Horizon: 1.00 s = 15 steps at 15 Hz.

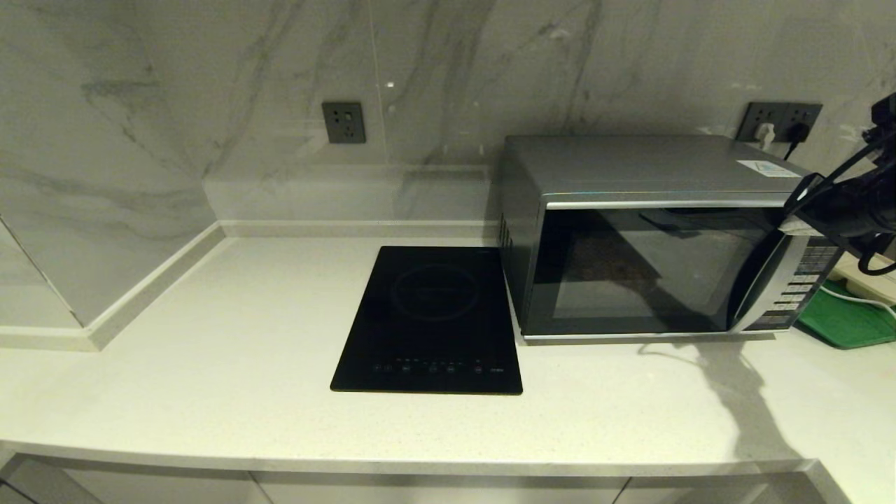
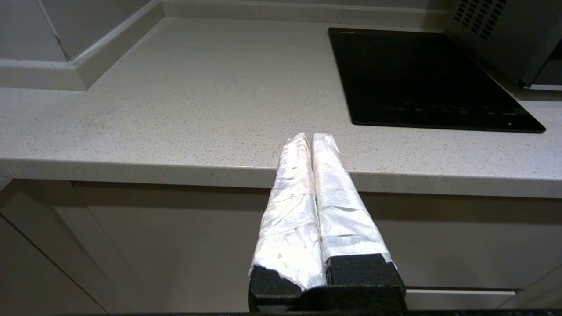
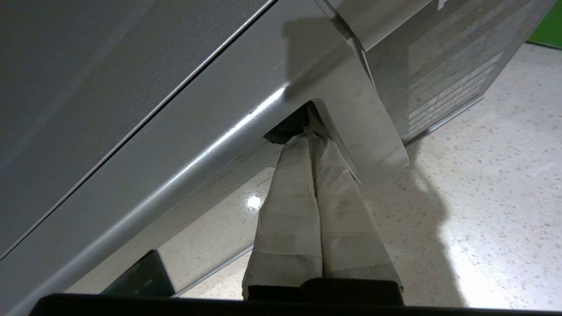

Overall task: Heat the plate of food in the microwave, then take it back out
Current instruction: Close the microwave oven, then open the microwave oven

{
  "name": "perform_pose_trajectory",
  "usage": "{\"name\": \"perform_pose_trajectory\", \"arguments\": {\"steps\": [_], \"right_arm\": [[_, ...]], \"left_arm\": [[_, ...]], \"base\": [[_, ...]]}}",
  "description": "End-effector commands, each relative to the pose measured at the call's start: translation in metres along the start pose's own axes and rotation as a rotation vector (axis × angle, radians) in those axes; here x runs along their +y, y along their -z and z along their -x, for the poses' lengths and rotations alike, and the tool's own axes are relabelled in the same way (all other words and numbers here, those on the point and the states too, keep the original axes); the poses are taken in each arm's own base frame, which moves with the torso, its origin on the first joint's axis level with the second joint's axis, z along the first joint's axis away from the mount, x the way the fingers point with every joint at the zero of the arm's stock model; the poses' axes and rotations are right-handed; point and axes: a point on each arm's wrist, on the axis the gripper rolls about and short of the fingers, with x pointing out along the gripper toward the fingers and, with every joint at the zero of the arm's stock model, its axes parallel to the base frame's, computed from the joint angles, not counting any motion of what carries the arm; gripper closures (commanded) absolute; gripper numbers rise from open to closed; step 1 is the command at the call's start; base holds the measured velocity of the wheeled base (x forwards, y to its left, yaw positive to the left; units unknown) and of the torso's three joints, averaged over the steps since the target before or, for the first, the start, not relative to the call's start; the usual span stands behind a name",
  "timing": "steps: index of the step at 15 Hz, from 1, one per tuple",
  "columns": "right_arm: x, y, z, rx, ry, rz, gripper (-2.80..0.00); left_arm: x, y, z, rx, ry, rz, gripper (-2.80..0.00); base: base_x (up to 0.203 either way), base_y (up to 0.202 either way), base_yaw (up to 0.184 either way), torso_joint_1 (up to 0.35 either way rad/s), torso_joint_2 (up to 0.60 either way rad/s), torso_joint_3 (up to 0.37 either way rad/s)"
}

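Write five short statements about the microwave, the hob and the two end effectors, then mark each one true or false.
1. The microwave door is closed. True.
2. The right end effector has its fingers spread wide. False: the fingers are pressed together, their tips tucked in behind the top of the door handle.
3. The black induction hob sits on the microwave's left. True.
4. The left end effector holds a plate. False: it is shut on nothing, hanging in front of the counter edge.
5. A pot stands on the hob. False: its glass surface is bare.
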Motion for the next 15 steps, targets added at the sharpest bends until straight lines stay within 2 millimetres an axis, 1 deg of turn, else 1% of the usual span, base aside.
{"name": "perform_pose_trajectory", "arguments": {"steps": [1,4,6,8,10,13,14,15], "right_arm": [[0.0,0.001,-0.007,0.01,-0.019,-0.001,0.0],[-0.001,0.004,-0.007,0.021,-0.021,-0.003,0.0],[-0.004,0.008,0.001,0.031,-0.013,0.001,0.0],[-0.008,0.014,0.02,0.038,-0.012,0.001,0.0],[-0.014,0.024,0.044,0.049,-0.013,0.0,0.0],[-0.026,0.034,0.09,0.072,-0.046,-0.014,0.0],[-0.036,0.033,0.107,0.119,-0.091,-0.046,0.0],[-0.051,0.03,0.117,0.161,-0.121,-0.094,0.0]], "left_arm": [[0.0,0.0,0.0,-0.001,0.0,0.001,0.0],[0.0,0.0,0.0,-0.001,0.0,0.001,0.0],[0.0,0.0,0.0,-0.001,0.0,0.001,0.0],[0.0,0.0,0.0,-0.001,0.0,0.001,0.0],[0.0,0.0,0.0,-0.001,0.0,0.0,0.0],[0.0,0.0,0.0,-0.001,0.0,0.001,0.0],[0.0,0.0,0.0,-0.001,0.0,0.001,0.0],[0.0,0.0,0.0,-0.001,0.0,0.001,0.0]], "base": [[0.0,0.0,0.0,0.0,0.0,0.0],[0.0,0.0,0.0,0.0,0.0,0.0],[0.0,0.0,0.0,0.0,0.0,0.0],[0.0,0.0,0.0,0.0,0.0,0.0],[0.0,0.0,0.0,0.0,0.0,0.0],[0.0,0.0,0.0,0.0,0.0,0.0],[0.0,0.0,0.0,0.0,0.0,0.0],[0.0,0.0,0.0,0.0,0.0,0.0]]}}
